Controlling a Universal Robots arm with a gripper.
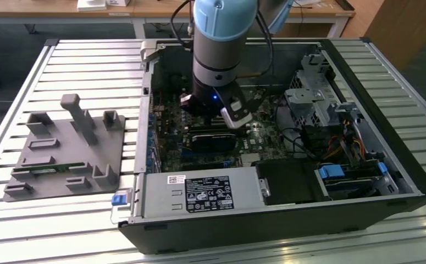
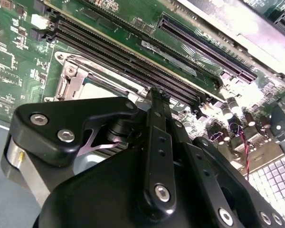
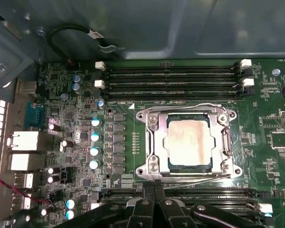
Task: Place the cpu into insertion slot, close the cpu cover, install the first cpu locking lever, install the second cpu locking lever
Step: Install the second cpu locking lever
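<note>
Fingers [image 3: 154, 197] of the hand [image 3: 154, 190] look pressed together, holding nothing, in the first wrist view, just off the cover's [image 3: 154, 142] near edge. Its cpu [image 3: 189, 142] sits in the slot [image 3: 230, 173], cover down, both levers seemingly latched. Second wrist view: slot corner [image 2: 69, 71] behind the hand [image 2: 156, 97]. Exterior view: hand [image 1: 236, 116] inside the case [image 1: 271, 231].

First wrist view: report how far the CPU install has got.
Done: the silvery-beige square cpu sits in the dark square insertion slot, the grey metal cpu cover closed over it. In hand: nothing; the black gripper, jaws shut, is beside one thin wire locking lever. Left: both levers lie along the cover; whether they are latched cannot be told.
</note>
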